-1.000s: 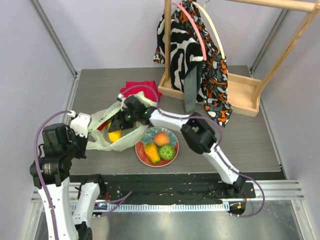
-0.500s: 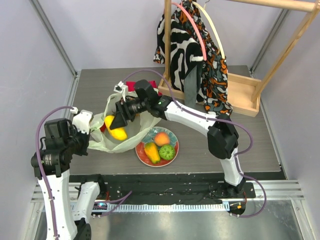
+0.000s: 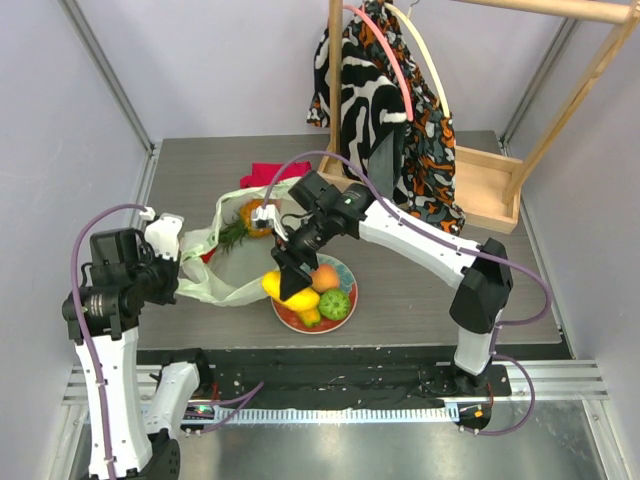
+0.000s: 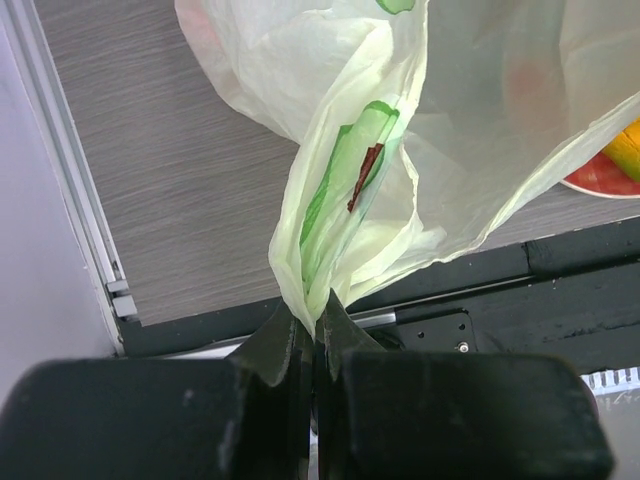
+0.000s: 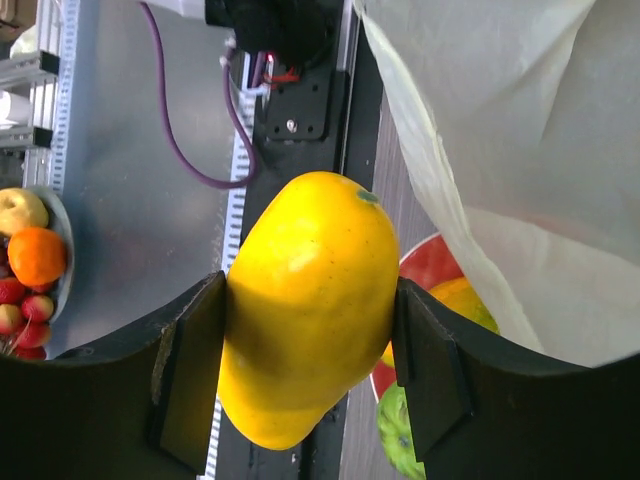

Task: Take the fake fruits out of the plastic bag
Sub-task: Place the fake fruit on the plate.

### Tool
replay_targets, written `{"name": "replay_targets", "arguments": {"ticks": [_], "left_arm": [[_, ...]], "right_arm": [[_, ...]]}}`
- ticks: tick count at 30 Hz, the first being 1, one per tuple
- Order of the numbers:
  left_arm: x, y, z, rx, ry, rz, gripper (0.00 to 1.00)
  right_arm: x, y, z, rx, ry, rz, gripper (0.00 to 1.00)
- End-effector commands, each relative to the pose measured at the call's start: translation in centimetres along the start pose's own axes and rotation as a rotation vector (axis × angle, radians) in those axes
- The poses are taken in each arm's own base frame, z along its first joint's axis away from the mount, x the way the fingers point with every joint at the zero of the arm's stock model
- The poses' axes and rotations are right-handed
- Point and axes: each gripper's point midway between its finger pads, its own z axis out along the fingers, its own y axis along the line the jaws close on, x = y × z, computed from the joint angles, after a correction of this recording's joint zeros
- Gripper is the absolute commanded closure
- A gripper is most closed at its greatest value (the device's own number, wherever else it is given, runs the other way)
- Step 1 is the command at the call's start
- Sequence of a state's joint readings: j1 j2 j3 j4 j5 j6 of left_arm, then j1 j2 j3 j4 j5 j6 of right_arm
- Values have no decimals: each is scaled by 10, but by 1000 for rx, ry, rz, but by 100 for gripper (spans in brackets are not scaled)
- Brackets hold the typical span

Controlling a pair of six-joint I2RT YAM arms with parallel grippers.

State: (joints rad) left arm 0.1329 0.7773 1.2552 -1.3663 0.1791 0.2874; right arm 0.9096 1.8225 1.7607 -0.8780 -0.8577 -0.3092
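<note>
Right jaws grasp a yellow fruit (image 5: 305, 300) over the plate's (image 3: 350, 278) 9 o'clock rim, left jaws clenched on the bag's (image 4: 340, 200) 8 o'clock edge; three fruits (image 3: 324, 277) already sit on the plate, a pineapple (image 3: 255, 217) at the bag's 12 o'clock mouth seemingly left.

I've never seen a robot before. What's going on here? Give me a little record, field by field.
Left end effector: shut, pinching the bag
Right end effector: gripping a mango over the plate
On plate: peach, green fruit, orange-yellow fruit
At bag's mouth: pineapple
Behind bag: red cloth
</note>
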Motion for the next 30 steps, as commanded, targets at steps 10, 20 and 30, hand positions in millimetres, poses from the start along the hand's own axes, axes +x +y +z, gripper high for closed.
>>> {"name": "replay_targets", "arguments": {"ticks": [10,20,30], "left_arm": [[-1,-2,-22,-29,-42,-12,100],[-5,-4,-20,-5,-46,-31,100],[-6,-6,-14,19,-41,-52,100]], "right_arm": [[32,-84,12,219,269,-186,73],[40,-145,-12,393,437,-539,74],[39,-186,-39,541,413,-531,74]]}}
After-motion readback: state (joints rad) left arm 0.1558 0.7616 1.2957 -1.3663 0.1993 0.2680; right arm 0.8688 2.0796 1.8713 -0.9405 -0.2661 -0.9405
